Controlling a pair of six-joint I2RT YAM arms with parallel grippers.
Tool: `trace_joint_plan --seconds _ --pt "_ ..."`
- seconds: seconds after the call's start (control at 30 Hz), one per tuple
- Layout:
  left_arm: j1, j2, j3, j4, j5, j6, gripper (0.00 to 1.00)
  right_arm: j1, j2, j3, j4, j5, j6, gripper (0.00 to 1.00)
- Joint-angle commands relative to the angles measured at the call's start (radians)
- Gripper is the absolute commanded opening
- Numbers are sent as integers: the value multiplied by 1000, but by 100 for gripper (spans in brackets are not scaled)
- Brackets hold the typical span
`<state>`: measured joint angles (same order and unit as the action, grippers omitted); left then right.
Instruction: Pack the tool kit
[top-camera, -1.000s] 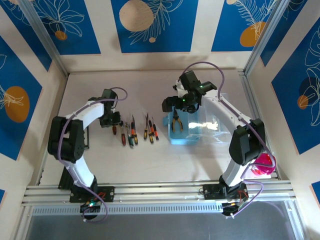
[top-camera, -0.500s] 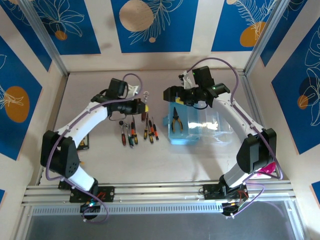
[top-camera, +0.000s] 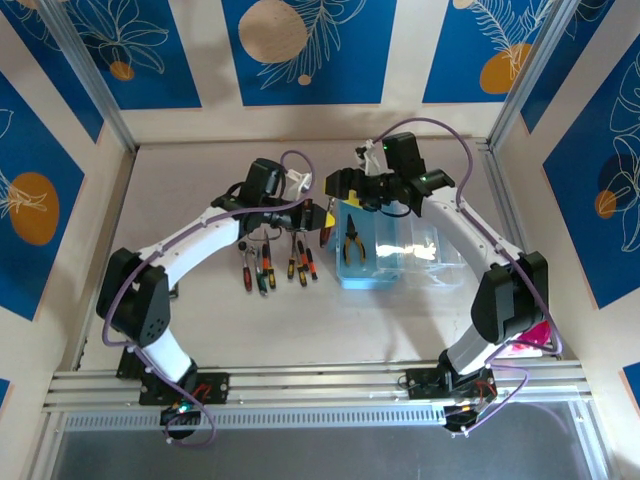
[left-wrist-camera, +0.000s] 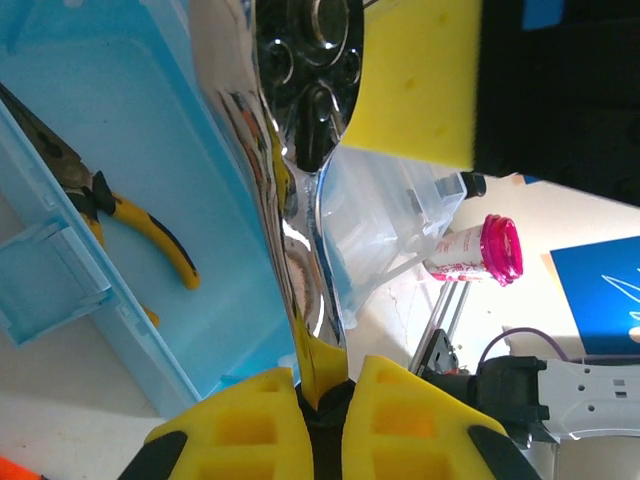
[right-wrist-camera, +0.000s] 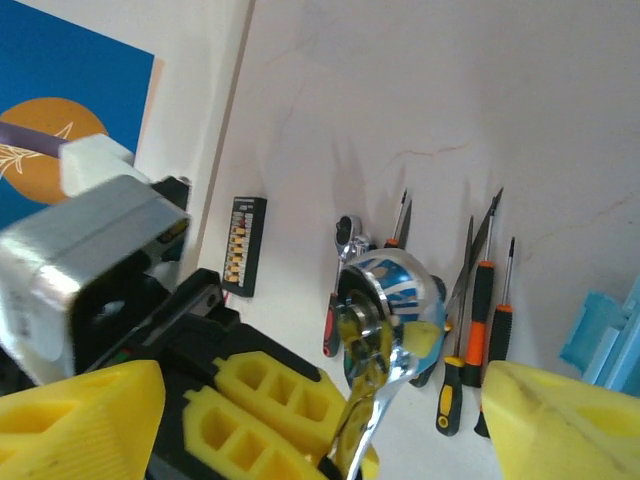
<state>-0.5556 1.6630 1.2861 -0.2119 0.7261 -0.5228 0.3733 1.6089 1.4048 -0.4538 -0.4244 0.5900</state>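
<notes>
My left gripper (left-wrist-camera: 322, 385) (top-camera: 318, 217) is shut on the handle of a chrome ratchet wrench (left-wrist-camera: 300, 150), held above the left edge of the light-blue case (top-camera: 385, 265) (left-wrist-camera: 150, 130). The wrench head (right-wrist-camera: 392, 290) sits between the wide-apart yellow fingers (right-wrist-camera: 85, 420) of my right gripper (right-wrist-camera: 325, 400) (top-camera: 345, 190), which is open. One right pad (left-wrist-camera: 420, 80) stands right beside the head. Yellow-black pliers (left-wrist-camera: 135, 220) (top-camera: 351, 243) lie inside the case. Several screwdrivers and pliers (top-camera: 280, 262) (right-wrist-camera: 480, 300) lie in a row on the table left of the case.
The case's clear lid (top-camera: 432, 245) lies open to the right. A red-handled ratchet (right-wrist-camera: 335, 290) and a black bit holder (right-wrist-camera: 241, 245) lie left of the tool row. A pink-capped bottle (left-wrist-camera: 478, 252) (top-camera: 528, 330) lies at the table's near right.
My left arm swung right from the tool row, carrying the wrench toward the case. My right gripper rose off the case to meet it, and its jaws narrowed a little.
</notes>
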Motion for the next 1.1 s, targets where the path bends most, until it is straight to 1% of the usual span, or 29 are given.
trace_joint_plan --seconds 0.0,0.13,0.2,0.23,0.27,0.33,0.37,0.43,0.53,0.57,0.6,0.67,0.73,0.77,0.83,0.87,0.97,1.0,1.07 --pt "-13 0 45 75 52 -12 0 6 16 -20 23 -41 22 79" --pt "-17 3 46 82 66 -14 0 12 35 -20 28 -57 24 71" --pt "-19 2 45 83 70 -13 0 15 40 -17 34 -57 28 65" --pt "-18 0 44 83 72 -14 0 17 40 -18 39 -57 31 59" --pt "-20 1 43 85 75 -14 0 18 42 -17 45 -60 32 51" --pt "-22 -1 40 86 83 -14 0 20 43 -15 52 -67 33 37" --pt "-24 -2 40 87 89 -14 0 20 42 -13 52 -67 33 29" --pt "-26 -5 35 91 95 -11 0 19 42 -10 48 -68 33 15" --pt "-27 -11 33 75 81 -6 0 18 33 -9 36 -60 29 0" --pt "-26 -15 38 54 65 5 0 17 27 -7 26 -57 23 0" --pt "-26 -19 47 29 51 18 11 15 22 -4 15 -52 17 0" --pt "-20 -36 75 -55 4 67 44 9 8 10 -25 -35 -9 0" --pt "-11 -65 99 -148 -64 123 69 -2 -9 25 -82 -11 -47 0" --pt "-2 -84 105 -193 -105 149 80 -10 -19 32 -116 5 -71 0" --pt "31 -124 103 -268 -174 184 97 -32 -40 41 -172 31 -113 0" --pt "56 -146 96 -294 -198 195 100 -48 -52 42 -197 42 -132 0" --pt "146 -206 60 -371 -281 195 100 -94 -74 56 -270 59 -192 0" --pt "173 -220 53 -402 -329 189 100 -107 -76 61 -292 70 -210 0" --pt "221 -237 50 -494 -473 173 100 -125 -71 86 -358 111 -250 0"
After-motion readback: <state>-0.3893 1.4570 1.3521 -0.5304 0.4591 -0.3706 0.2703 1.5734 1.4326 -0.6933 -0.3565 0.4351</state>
